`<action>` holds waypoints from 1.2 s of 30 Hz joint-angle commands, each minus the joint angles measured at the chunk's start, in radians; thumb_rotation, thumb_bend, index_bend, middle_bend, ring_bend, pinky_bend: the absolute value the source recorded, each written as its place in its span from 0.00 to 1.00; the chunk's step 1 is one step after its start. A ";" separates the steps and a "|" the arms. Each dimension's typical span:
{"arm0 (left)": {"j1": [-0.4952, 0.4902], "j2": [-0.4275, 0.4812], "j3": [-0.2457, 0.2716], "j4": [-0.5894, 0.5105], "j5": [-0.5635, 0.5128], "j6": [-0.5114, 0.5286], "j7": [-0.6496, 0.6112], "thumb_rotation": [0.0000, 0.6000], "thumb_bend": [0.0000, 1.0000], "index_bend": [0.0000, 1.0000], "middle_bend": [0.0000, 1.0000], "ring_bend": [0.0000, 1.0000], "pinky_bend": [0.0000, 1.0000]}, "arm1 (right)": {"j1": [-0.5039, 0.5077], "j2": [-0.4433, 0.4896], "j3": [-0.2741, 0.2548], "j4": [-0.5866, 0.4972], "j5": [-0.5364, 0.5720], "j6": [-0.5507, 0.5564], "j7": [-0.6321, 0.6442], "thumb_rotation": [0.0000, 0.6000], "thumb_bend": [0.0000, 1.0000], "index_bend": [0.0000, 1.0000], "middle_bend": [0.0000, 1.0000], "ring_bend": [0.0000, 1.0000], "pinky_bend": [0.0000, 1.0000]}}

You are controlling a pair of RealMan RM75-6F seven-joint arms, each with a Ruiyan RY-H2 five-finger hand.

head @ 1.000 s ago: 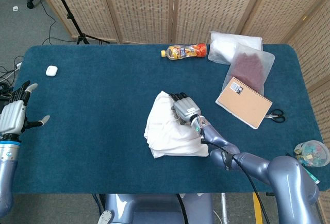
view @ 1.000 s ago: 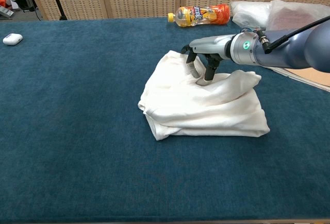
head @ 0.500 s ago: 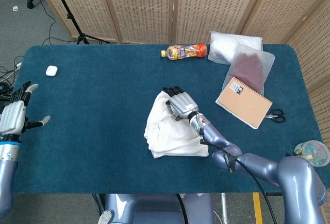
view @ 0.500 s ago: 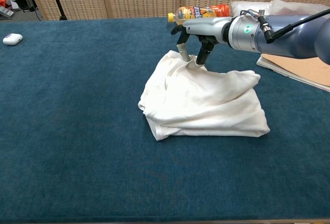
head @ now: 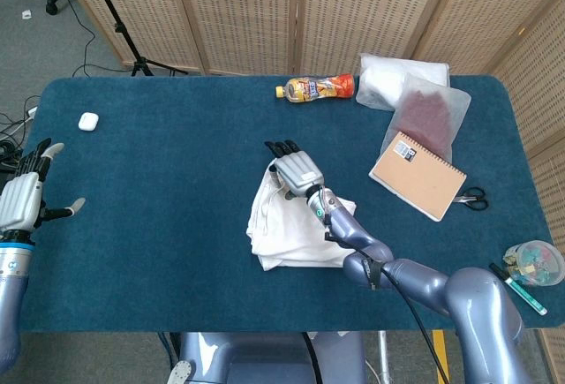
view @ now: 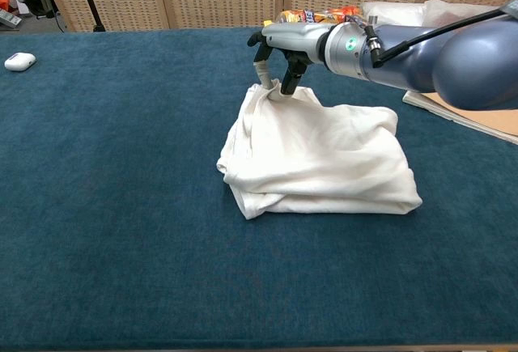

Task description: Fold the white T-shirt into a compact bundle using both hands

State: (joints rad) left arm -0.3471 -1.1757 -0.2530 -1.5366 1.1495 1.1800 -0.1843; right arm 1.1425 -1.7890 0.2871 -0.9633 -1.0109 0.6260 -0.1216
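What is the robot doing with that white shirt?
It is folding it. The right hand pinches the far corner of the white T-shirt and lifts that bit off the blue table. The rest of the shirt lies in a rumpled heap, partly folded but not yet a neat bundle. The left hand is open at the table's left edge, holding nothing.

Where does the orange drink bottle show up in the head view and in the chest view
Head view: the orange drink bottle lies on its side at the table's far edge, top centre.
Chest view: the bottle peeks out top centre, mostly hidden behind the right hand.
Shared landmark: the white T-shirt.
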 commanded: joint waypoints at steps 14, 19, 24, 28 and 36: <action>0.002 0.009 -0.003 -0.003 0.000 -0.005 -0.021 1.00 0.22 0.00 0.00 0.00 0.00 | 0.046 -0.120 -0.001 0.166 -0.010 -0.063 -0.003 1.00 0.75 0.71 0.03 0.00 0.00; 0.002 0.010 -0.004 -0.001 -0.001 -0.005 -0.025 1.00 0.21 0.00 0.00 0.00 0.00 | 0.048 -0.134 -0.001 0.179 -0.030 -0.059 0.004 1.00 0.74 0.71 0.03 0.00 0.00; 0.002 0.010 -0.005 0.001 -0.001 -0.005 -0.028 1.00 0.21 0.00 0.00 0.00 0.00 | 0.041 -0.142 0.002 0.182 -0.056 -0.032 0.022 1.00 0.17 0.25 0.00 0.00 0.00; 0.001 0.009 -0.005 0.004 -0.002 -0.007 -0.028 1.00 0.21 0.00 0.00 0.00 0.00 | 0.027 -0.129 0.012 0.151 -0.093 0.028 0.045 1.00 0.00 0.00 0.00 0.00 0.00; 0.000 0.008 -0.002 0.000 0.003 -0.007 -0.025 1.00 0.21 0.00 0.00 0.00 0.00 | -0.018 -0.034 0.006 -0.010 -0.158 0.127 0.036 1.00 0.00 0.00 0.00 0.00 0.00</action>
State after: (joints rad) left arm -0.3468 -1.1678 -0.2546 -1.5364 1.1523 1.1728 -0.2090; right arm 1.1447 -1.8577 0.2956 -0.9248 -1.1467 0.7190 -0.0780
